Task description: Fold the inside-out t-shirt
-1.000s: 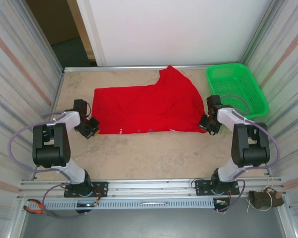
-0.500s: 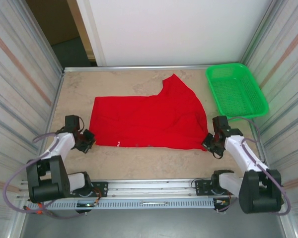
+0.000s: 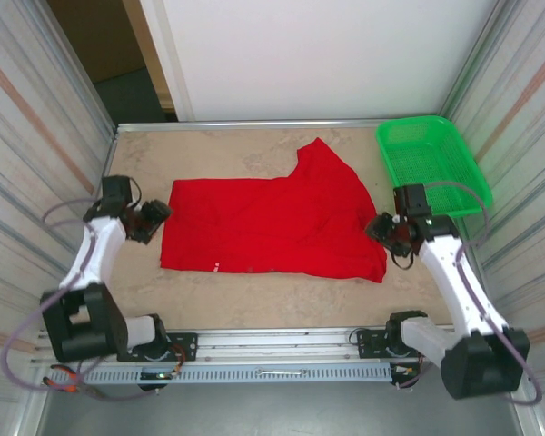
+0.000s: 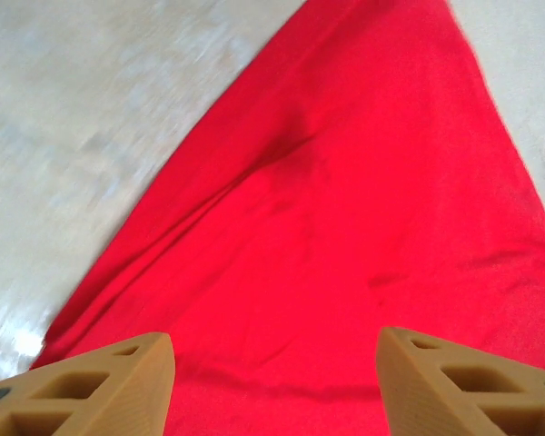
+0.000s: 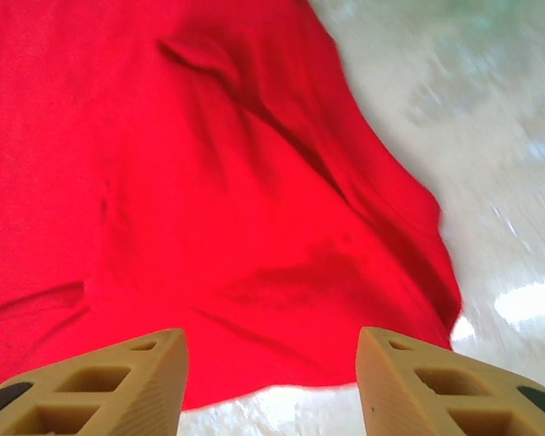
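T-shirt lies folded in half lengthwise on the worktop, just beside the green basket. Both arms just let go of it: left fingers open at the edge farthest from the basket, right fingers open at the basket-side edge. First fold looks done, so I'd guess another fold comes next. Basket's empty.

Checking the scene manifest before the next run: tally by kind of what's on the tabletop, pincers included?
T-shirt (red): 1
Mesh basket (green): 1
Pincers: 2, left pincer and right pincer, both with jaws apart at the shirt's ends
Total: 4
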`<state>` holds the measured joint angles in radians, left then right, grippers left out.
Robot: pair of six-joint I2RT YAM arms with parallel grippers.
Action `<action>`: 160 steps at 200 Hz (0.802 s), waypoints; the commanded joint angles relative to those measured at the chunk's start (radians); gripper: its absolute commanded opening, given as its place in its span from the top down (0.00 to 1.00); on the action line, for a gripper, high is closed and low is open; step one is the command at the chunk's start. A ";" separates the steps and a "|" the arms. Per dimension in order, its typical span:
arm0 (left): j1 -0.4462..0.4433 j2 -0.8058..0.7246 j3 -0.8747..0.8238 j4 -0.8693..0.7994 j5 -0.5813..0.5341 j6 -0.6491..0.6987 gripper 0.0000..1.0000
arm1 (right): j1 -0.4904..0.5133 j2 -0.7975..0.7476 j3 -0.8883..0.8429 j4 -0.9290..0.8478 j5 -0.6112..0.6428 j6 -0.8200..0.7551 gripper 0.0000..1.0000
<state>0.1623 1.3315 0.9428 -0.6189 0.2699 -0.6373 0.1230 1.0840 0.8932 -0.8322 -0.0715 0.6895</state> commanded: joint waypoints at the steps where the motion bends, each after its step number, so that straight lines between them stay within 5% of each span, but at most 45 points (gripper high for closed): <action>1: -0.030 0.204 0.119 -0.019 0.024 0.171 0.41 | 0.013 0.137 0.068 0.064 -0.004 -0.088 0.48; 35: -0.081 0.404 0.234 -0.048 -0.011 0.219 0.43 | 0.038 0.327 0.156 0.123 0.001 -0.116 0.48; 83: -0.112 0.474 0.231 -0.015 -0.021 0.207 0.45 | 0.050 0.439 0.184 0.156 0.019 -0.128 0.48; 98: -0.118 0.490 0.219 0.006 -0.004 0.197 0.57 | 0.050 0.456 0.184 0.166 0.018 -0.128 0.48; 121: -0.119 0.501 0.205 0.019 0.022 0.185 1.00 | 0.053 0.476 0.190 0.171 0.012 -0.133 0.48; 160: -0.115 0.362 0.121 0.002 0.003 0.154 1.00 | 0.052 0.527 0.222 0.174 0.008 -0.146 0.48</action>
<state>0.0502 1.8011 1.1172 -0.5922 0.2722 -0.4534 0.1699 1.5715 1.0676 -0.6613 -0.0731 0.5739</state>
